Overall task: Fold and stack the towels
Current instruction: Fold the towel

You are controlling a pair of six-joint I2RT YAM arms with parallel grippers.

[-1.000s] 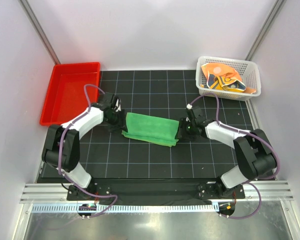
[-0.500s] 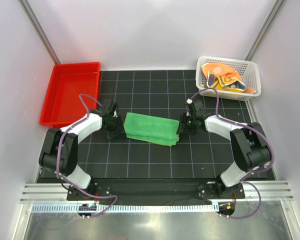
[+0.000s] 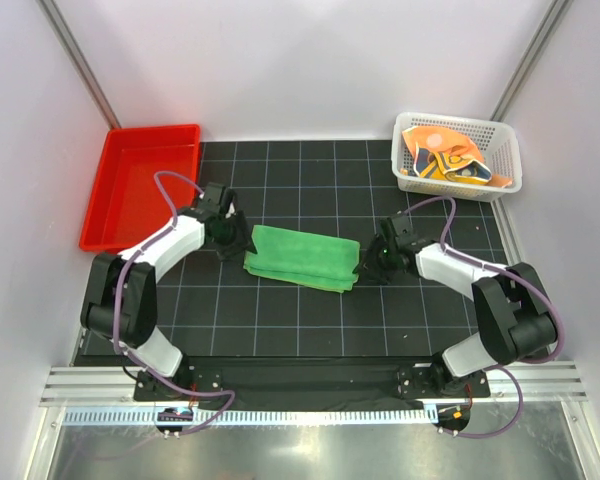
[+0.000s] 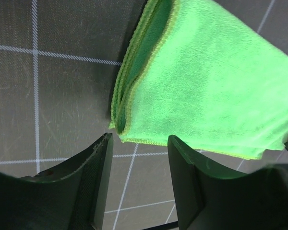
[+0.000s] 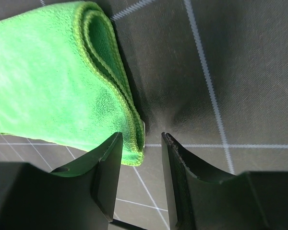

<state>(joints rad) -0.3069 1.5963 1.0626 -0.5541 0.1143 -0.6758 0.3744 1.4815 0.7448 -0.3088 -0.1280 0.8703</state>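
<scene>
- The black mat (image 3: 310,310) with a white grid covers the table under both arms.
- The red tray (image 3: 140,190) sits at the mat's far left corner.
- The white basket (image 3: 510,172) stands at the far right corner.
- The green towel (image 3: 300,257) lies folded into a long band near the middle of the mat, between the two grippers. Its layered edges show at both short ends.
- Crumpled orange cloth (image 3: 445,155) with dark and pale patches fills the basket. From above it is hard to tell whether this is one towel or two.
- The left gripper (image 3: 230,240) is low at the towel's left end. In its wrist view the fingers are spread with a clear gap, and the folded corner of the green towel (image 4: 211,96) lies just ahead of the left gripper (image 4: 139,139), not pinched.
- The right gripper (image 3: 372,262) is low at the towel's right end. In its wrist view the right gripper (image 5: 140,136) has its fingers spread too. The looped edge of the green towel (image 5: 43,81) reaches to one fingertip, with bare mat in the rest of the gap.
</scene>
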